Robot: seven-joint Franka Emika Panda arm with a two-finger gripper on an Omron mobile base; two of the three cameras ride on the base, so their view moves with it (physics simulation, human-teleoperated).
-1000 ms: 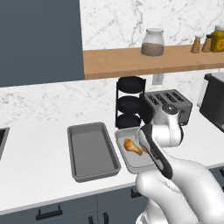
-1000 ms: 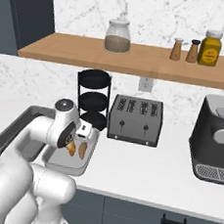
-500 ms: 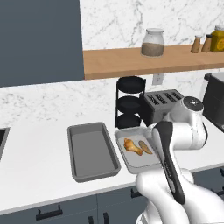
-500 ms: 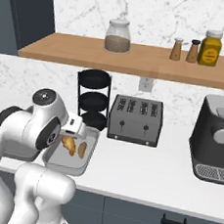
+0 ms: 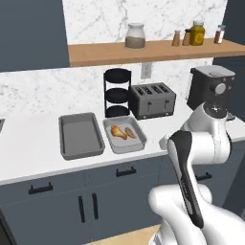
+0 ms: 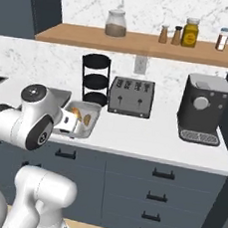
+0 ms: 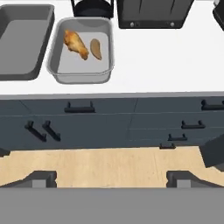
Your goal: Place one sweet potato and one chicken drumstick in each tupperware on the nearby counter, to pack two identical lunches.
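Lighter tupperware (image 5: 124, 135) on the counter (image 5: 28, 158) holds 1 chicken drumstick (image 7: 75, 43) and 1 sweet potato (image 7: 96, 48); darker tupperware (image 5: 80, 136) sits empty; gripper (image 7: 110, 180) (held back over the floor) has jaws apart, empty; judged: second lunch outstanding, next fetch another item.

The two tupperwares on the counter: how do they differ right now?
The lighter tupperware holds a chicken drumstick and a sweet potato; nothing shows in the darker tupperware. The darker tupperware is a deeper grey and sits on the sink side; the lighter tupperware sits nearer the toaster. Both are shallow, lidless, rectangular, side by side on the counter.
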